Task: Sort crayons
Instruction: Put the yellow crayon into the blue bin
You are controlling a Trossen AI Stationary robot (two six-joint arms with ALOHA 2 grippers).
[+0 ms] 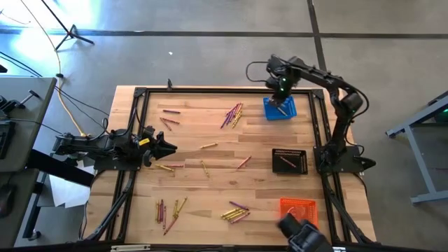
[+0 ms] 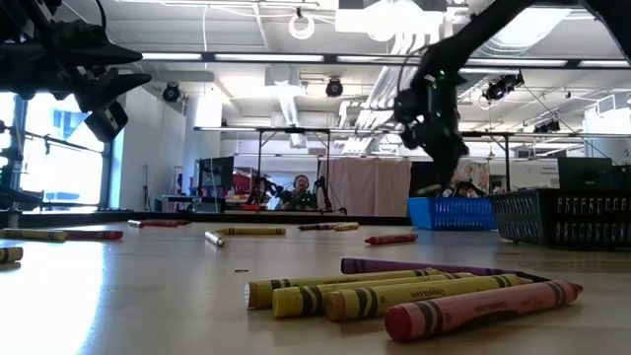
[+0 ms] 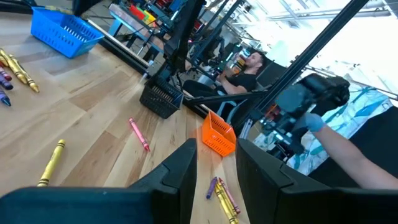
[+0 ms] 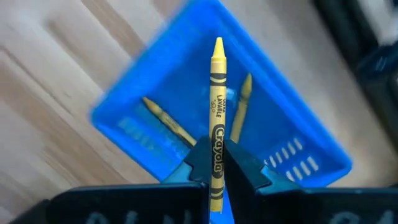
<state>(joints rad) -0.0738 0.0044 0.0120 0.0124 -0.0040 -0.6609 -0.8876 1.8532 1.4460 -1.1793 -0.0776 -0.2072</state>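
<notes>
Above the blue basket at the table's far right, my right gripper is shut on a yellow crayon. In the right wrist view two more yellow crayons lie inside the blue basket. Yellow, red and purple crayons lie loose on the wood in small clusters. My left gripper waits open at the left edge, level, touching nothing; its fingers stand apart. My right gripper pinches the yellow crayon between its two fingers, on the paper-wrapped shaft toward its blunt end. The gripper comes from above, pointing down. The crayon's pointed tip sticks out past the fingertips over the basket, lifted clear.
A black basket with a red crayon stands at the right, an orange basket near the front right corner. A black rail frame borders the table. Beyond the table are a seated person and a person's sleeve.
</notes>
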